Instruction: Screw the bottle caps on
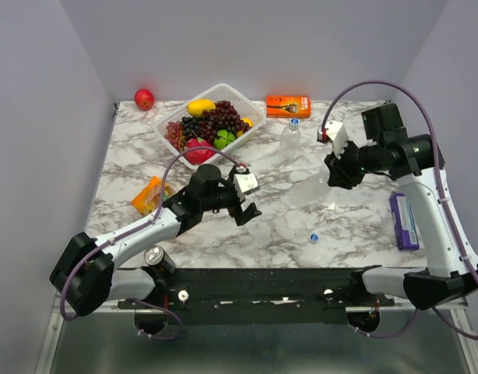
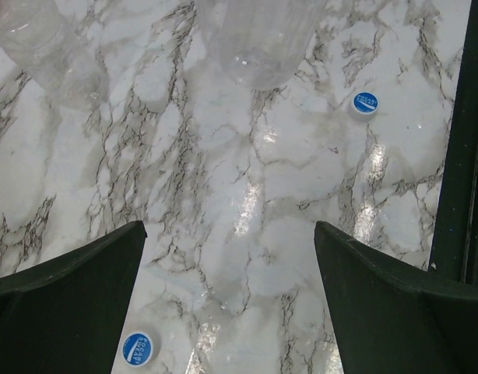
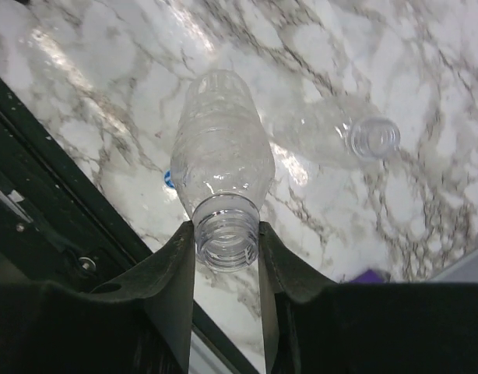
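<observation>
Gripping a light, thin-walled, slippery bottle (image 3: 222,156) by its stiff neck in the right gripper (image 3: 226,230), toward the table (image 1: 356,226) right edge; left gripper (image 2: 227,234) gaping, empty; tiny cap (image 1: 313,238) near front edge, best pinched by its rim.

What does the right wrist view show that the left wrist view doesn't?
Only right wrist: the right claw closed on an uncapped bottle at its neck, and a second bottle standing open-mouthed. Only left wrist: the open left claw above bare marble, and two blue caps in full view. Both: the marble table and clear bottles.
</observation>
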Action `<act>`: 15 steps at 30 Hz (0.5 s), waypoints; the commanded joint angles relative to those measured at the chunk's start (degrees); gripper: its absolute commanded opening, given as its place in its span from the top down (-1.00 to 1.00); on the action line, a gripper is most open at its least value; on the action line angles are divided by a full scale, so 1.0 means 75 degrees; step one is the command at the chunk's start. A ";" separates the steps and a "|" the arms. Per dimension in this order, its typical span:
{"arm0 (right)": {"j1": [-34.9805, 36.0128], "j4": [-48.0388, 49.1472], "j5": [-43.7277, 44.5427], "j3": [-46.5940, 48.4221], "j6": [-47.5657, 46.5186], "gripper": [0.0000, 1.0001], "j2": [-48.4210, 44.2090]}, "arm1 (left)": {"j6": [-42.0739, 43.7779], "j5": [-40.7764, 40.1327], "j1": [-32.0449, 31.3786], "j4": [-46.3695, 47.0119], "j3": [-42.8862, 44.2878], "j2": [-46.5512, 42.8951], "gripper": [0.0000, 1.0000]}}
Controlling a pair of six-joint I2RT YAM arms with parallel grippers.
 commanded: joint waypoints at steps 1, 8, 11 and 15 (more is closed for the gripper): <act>0.0482 -0.1371 -0.1247 0.0770 -0.0245 0.57 0.0789 | 0.0388 0.0597 -0.0077 0.0270 0.0317 0.0215 -0.97; 0.1138 -0.0973 -0.1600 0.2118 0.0072 0.58 0.1949 | -0.0245 0.0516 -0.0288 0.0645 0.0716 0.0777 -0.97; 0.1361 -0.1008 -0.1903 0.2669 0.0154 0.58 0.2406 | -0.0491 0.0176 -0.0359 0.0891 0.0705 0.0965 -0.97; 0.1630 -0.1089 -0.2209 0.3150 0.0189 0.58 0.2712 | -0.0515 -0.0023 -0.0429 0.0939 0.0739 0.1211 -0.97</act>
